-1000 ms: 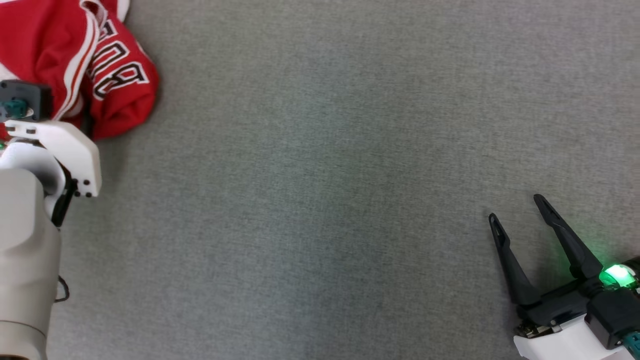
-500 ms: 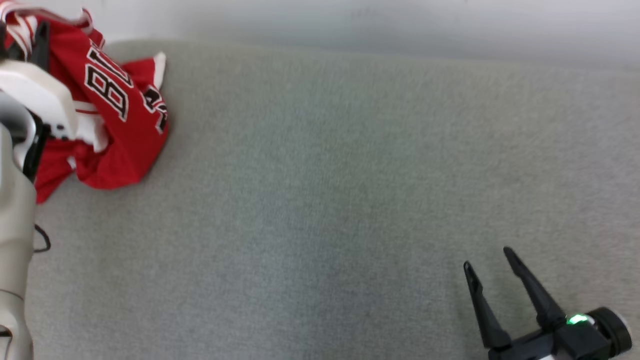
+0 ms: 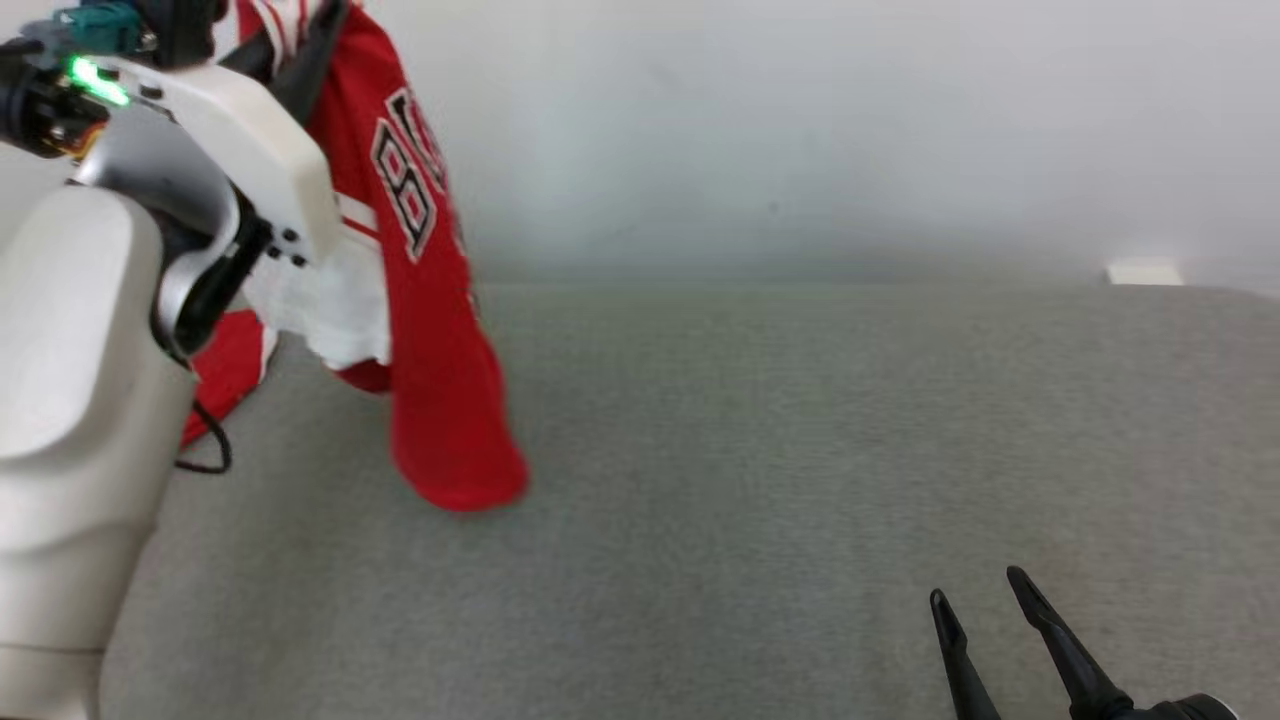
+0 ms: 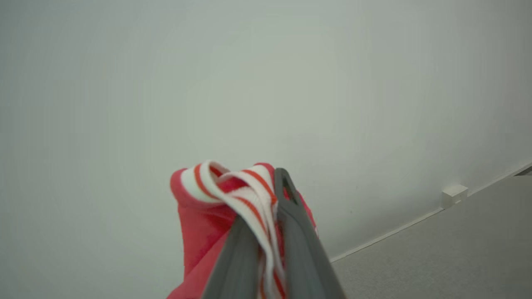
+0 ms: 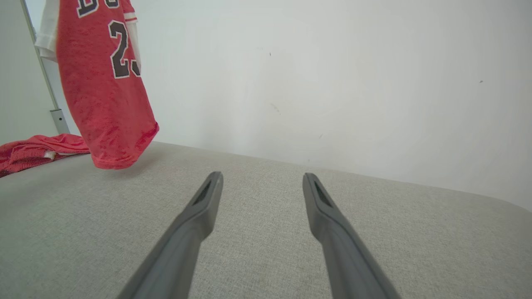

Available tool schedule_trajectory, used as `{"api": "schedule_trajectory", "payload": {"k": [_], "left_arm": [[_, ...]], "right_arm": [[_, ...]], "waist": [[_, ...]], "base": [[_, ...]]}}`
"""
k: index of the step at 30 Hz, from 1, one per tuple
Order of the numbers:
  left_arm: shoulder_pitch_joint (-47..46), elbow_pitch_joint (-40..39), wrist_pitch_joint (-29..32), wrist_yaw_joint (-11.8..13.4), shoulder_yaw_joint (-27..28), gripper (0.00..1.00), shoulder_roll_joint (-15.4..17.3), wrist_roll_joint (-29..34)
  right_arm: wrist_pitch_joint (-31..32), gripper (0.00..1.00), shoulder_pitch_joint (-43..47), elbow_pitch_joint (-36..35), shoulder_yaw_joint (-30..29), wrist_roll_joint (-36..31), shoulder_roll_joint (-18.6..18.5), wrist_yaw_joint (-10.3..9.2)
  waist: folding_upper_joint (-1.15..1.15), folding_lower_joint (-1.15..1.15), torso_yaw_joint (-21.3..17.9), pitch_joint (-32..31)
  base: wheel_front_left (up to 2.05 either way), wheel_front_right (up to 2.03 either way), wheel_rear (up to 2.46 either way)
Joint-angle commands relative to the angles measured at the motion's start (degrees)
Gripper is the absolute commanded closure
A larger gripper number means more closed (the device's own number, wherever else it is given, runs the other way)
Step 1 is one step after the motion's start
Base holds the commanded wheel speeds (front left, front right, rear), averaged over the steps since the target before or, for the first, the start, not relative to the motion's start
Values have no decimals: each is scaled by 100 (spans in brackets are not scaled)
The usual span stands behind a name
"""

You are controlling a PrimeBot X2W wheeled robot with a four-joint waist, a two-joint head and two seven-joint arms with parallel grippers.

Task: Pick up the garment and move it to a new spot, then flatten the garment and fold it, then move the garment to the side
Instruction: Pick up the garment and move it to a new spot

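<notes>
Whereas a second ago the jersey (image 3: 440,400) lay bunched on the surface (image 3: 800,450), it is now hung above its left rear part, collar (image 4: 232,182) clamped by the left gripper (image 4: 268,216). The right gripper (image 3: 977,585) is held with jaws apart; bare surface is left between them.

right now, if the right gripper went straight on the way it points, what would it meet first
Probably the wall, past the grey surface; depth is unclear. The right gripper is open, and the jersey hangs well left.
</notes>
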Motion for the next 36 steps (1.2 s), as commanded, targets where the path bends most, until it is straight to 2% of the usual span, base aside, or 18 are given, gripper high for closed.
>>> {"api": "schedule_trajectory", "payload": {"k": [1,6,9,12,16,19,23,24,26,27,28,32,36], "left_arm": [[240,-484,225,14,-102,100,78,-271],[1005,-1913,806,45,-207,100,148,-854],[1572,-2422,933,224,-379,100,-90,-1039],[2218,-2479,810,507,-674,100,-338,-879],[3029,-1827,353,724,-1150,100,-879,-763],[3402,-888,-29,815,-1459,100,-1202,-599],[3517,394,-733,976,-1546,100,-1476,-453],[3506,641,-965,1020,-1537,87,-1521,-408],[3511,1028,-1394,1061,-1433,53,-1618,-465],[3496,1199,-1607,1090,-1400,3,-1633,-477],[3496,1352,-1751,1093,-1358,0,-1658,-521],[3449,1511,-2291,1054,-1061,0,-1727,-713],[3724,798,-2387,1196,-613,0,-1574,-576]], "right_arm": [[4,0,82,-26,-32,21,10,-14],[4,0,151,-36,-109,29,74,-14],[4,0,168,-20,-138,46,100,-14],[4,0,189,-8,-171,51,134,-14],[4,0,154,40,-134,50,175,-14],[4,0,101,114,-68,47,194,-14],[4,0,15,219,6,5,177,-14],[4,0,4,232,-10,1,166,-14],[4,0,13,260,-65,-1,146,-14],[4,0,30,267,-100,-3,139,-14],[4,0,57,280,-133,-9,131,-14],[4,0,125,303,-198,-37,112,-14],[4,0,154,186,-386,-68,93,-14]], "waist": [[0,1,-321,-198],[0,1,-652,-170],[0,1,-823,-126],[0,1,-950,-76],[0,1,-1090,-15],[0,1,-1179,7],[0,1,-1267,20],[0,1,-1275,22],[0,1,-1262,18],[0,1,-1239,13],[0,1,-1209,4],[0,1,-1106,-50],[0,1,-977,-132]], "base": [[0,0,0],[0,0,0],[0,0,0],[0,0,0],[0,0,0],[0,0,0],[0,0,0],[0,0,0],[0,0,0],[0,0,0],[0,0,0],[0,0,0],[0,0,0]]}}
